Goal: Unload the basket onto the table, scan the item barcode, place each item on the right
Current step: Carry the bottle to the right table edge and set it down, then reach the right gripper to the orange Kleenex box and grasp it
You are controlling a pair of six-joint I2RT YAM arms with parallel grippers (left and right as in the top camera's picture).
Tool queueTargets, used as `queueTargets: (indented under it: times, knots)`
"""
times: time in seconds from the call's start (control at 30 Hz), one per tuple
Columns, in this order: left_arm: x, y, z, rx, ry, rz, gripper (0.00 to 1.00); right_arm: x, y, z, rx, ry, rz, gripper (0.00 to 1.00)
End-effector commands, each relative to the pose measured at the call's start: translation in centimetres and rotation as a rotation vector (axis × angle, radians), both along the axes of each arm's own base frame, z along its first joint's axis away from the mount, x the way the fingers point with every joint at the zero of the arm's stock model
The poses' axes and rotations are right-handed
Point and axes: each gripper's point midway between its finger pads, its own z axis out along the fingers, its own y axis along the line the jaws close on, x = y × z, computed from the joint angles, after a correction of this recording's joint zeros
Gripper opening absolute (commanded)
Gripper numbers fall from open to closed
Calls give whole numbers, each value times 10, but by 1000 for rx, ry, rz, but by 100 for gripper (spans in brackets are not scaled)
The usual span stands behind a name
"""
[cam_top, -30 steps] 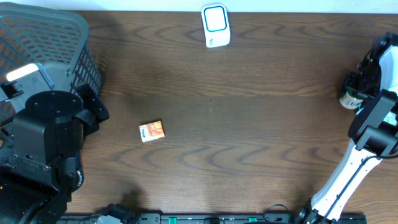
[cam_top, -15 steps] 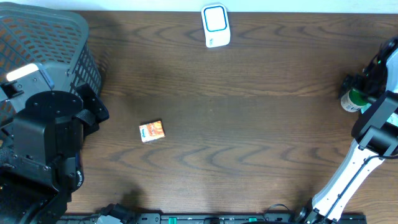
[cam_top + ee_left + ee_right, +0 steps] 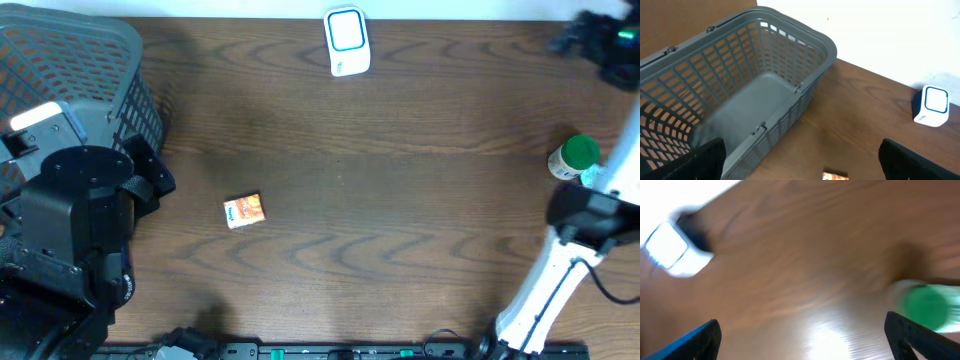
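**Status.** The left gripper (image 3: 802, 150) stands fully spread and empty, poised just beside the grey slatted plastic basket (image 3: 740, 95). The right gripper (image 3: 801, 330) is also spread wide with nothing between its fingers. Its wrist view is smeared, and overhead it sits at the far right corner of the dark wood table (image 3: 420, 230).

**Items.** There are at least three candidates for scanning, and none is held.
- A small orange printed carton (image 3: 244, 210) lies flat left of centre, near the left arm.
- A green-capped bottle (image 3: 575, 158) stands upright at the right edge, just beside the right arm's white link.
- A pale blue packet lies beside the bottle.

The white scanner with a blue-ringed face (image 3: 347, 41) stands at the far edge, well apart from them all.

**Risks.**
1. The bottle is close to the right arm's links. A careless sweep could topple it or push it off the edge.
2. The carton is low and flat. Descending fingers may scrape the table, or pinch one corner so that it pivots.
3. Which face carries the barcode cannot be told on any item. Presented the wrong way round, the item would not scan.
4. The blur suggests a brisk right arm, and an approach at that pace risks overshoot.
5. The left arm sits tight against the basket, so a swing could snag its rim.
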Motion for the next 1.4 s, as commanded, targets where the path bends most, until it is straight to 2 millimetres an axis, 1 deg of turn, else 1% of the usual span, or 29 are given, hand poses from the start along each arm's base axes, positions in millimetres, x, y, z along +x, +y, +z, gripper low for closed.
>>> queueTargets:
  times: [0.0,0.07,0.13,0.23,0.3,0.37,0.4,0.43,0.47,0.57,0.63,0.77,0.93,1.03,1.13,1.2,1.37]
  knots:
    - [-1,3,-1,4,1,21,98,8,108,-25,82,86,212,99]
    - [-1,3,-1,4,1,21,98,7,157,-36,81,112,314,99]
    - [-1,3,-1,4,1,21,98,0,210,-48,107,141,424,99]
    - [-1,3,-1,4,1,21,98,-22,295,-72,142,181,640,99]
    - [-1,3,-1,4,1,21,98,-41,341,-95,104,210,746,99]
    - [-1,3,-1,4,1,21,98,-58,375,-116,57,242,784,99]
    - [-1,3,-1,4,1,21,98,-68,392,-129,21,259,775,99]
    - [-1,3,-1,4,1,21,98,-75,404,-137,-2,268,768,99]
    - [-1,3,-1,4,1,21,98,-85,421,-147,-25,271,774,99]
    - [-1,3,-1,4,1,21,98,-114,461,-165,-56,255,861,99]
    - [-1,3,-1,4,1,21,98,-129,484,-177,-113,224,879,99]
    - [-1,3,-1,4,1,21,98,-142,504,-194,-195,170,843,99]
    - [-1,3,-1,4,1,21,98,-163,528,-210,-167,162,827,99]
    - [-1,3,-1,4,1,21,98,-168,541,-215,-161,124,826,99]
    - [-1,3,-1,4,1,21,98,-163,546,-221,-182,76,776,99]
    - [-1,3,-1,4,1,21,98,-163,548,-227,-172,78,758,99]
    - [-1,3,-1,4,1,21,98,-171,549,-247,-155,140,759,99]
